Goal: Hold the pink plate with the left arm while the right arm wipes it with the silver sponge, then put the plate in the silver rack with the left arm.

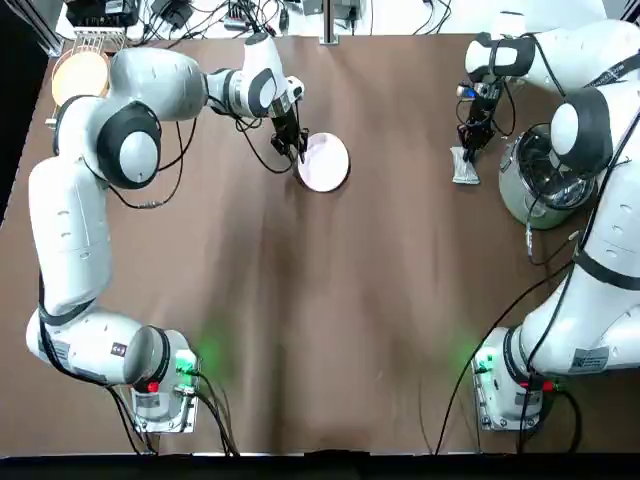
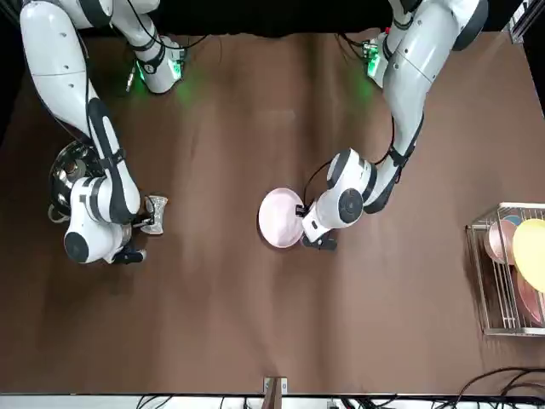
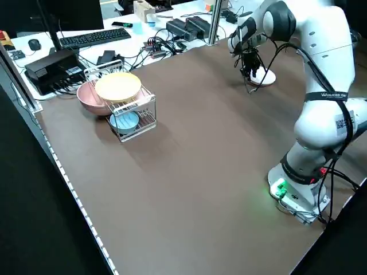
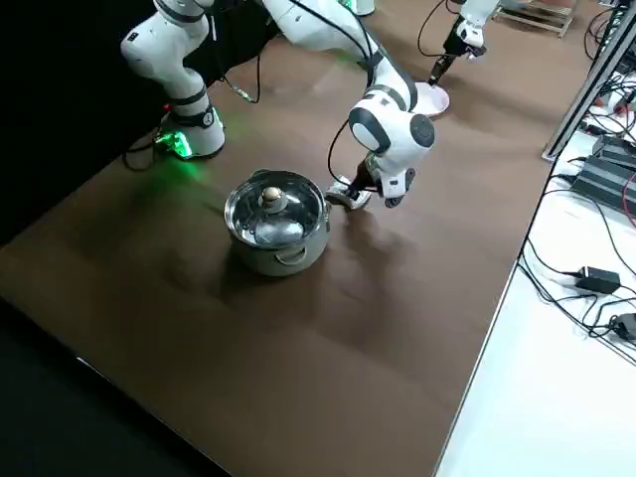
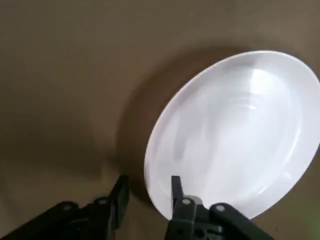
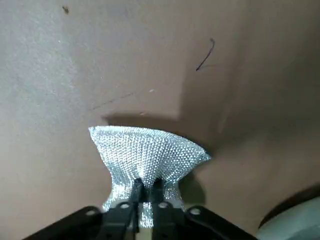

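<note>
Top view: brown table (image 1: 330,300) is seen, cables and electronics along its far edge. Pink plate (image 1: 325,161) lies far-centre, its left rim straddled by the narrowly parted left gripper (image 1: 299,154). Silver sponge (image 1: 464,166) is pinched at far right by the right gripper (image 1: 468,150), beside a steel pot (image 1: 540,180). Silver rack (image 1: 82,62) sits far left.

Brown table (image 1: 330,300): pink plate (image 1: 325,162) mid-far, silver sponge (image 1: 465,166) + steel pot (image 1: 545,180) right, silver rack (image 2: 509,268) far-left corner.
</note>
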Motion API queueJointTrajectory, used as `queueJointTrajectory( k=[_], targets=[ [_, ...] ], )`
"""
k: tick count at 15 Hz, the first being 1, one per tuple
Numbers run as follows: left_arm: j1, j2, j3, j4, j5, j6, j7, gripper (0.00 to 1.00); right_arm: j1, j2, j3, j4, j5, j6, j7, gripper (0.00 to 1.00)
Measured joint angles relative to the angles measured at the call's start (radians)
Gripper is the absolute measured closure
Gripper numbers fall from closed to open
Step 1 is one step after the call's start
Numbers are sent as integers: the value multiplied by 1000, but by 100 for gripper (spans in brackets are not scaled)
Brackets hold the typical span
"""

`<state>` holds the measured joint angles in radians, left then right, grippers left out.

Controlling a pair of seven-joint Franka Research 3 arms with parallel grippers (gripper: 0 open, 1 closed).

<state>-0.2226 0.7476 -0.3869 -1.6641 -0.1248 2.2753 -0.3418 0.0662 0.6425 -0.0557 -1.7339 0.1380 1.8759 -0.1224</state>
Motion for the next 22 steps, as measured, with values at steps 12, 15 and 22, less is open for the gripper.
queueJointTrajectory(
  k=[12,15,22],
  targets=[
    [-5,23,1,-1,19,41,-13,89,75,-5,5,200,46,-115,126,99],
    [-5,23,0,0,19,41,-14,97,122,-9,8,249,145,-127,189,99],
    [-5,23,-1,0,30,43,-14,97,301,-8,10,274,427,13,336,99]
  ],
)
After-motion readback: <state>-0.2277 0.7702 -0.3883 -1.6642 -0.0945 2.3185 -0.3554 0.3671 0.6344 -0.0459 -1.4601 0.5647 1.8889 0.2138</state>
